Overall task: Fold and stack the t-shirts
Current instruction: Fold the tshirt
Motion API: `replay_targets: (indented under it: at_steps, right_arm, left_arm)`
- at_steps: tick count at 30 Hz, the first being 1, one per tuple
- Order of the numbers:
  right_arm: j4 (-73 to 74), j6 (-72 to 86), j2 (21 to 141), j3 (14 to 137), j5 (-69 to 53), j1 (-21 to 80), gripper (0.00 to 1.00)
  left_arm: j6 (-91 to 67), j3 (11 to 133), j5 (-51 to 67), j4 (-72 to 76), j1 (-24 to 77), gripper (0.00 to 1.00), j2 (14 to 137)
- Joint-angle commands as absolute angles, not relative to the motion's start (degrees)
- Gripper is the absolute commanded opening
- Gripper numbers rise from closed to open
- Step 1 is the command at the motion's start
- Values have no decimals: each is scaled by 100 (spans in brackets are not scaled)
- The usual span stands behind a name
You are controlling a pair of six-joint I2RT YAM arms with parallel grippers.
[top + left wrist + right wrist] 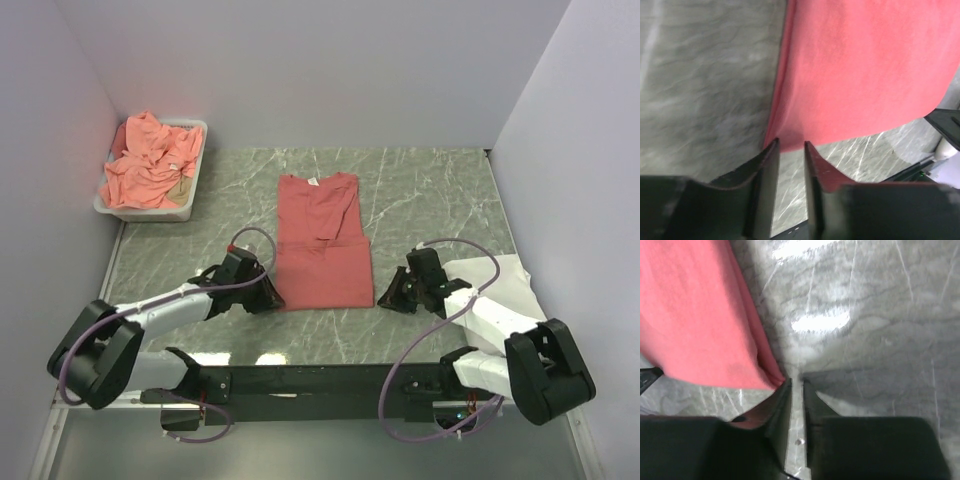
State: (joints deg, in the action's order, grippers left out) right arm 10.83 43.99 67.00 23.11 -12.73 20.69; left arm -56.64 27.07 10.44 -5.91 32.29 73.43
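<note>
A coral-red t-shirt (320, 245) lies flat on the table, folded into a long narrow strip with its neck label at the far end. My left gripper (271, 294) sits low at the near left corner. In the left wrist view the left gripper (790, 145) is open, its tips at the hem of the t-shirt (865, 65), with bare table between them. My right gripper (386, 297) sits at the near right corner. In the right wrist view the right gripper (796, 382) stands only a slit apart, holding nothing, its left tip touching the corner of the t-shirt (690, 315).
A white plastic tray (140, 211) at the far left holds a crumpled heap of salmon-pink t-shirts (150, 165). A white folded garment (505, 272) lies under my right arm at the right. The table is grey-green marble (430, 190) with white walls on three sides.
</note>
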Motion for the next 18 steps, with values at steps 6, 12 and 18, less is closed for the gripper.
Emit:
replay_targets:
  at_steps: [6,12,18]
  right_arm:
    - [1634,4271,5705,2294,-1353,2092,41]
    - [1679,4377,5625,2347,-1310,2363,40]
    - [1319,4430,6002,2259,-1345,2470,39]
  left_arm:
    - [-5713,2646,361,-1792,3138,45,6180]
    - [-5801,2426,571,-1426,3103,46,6249]
    - [-5836,2241,931,-669,3103,43,6653]
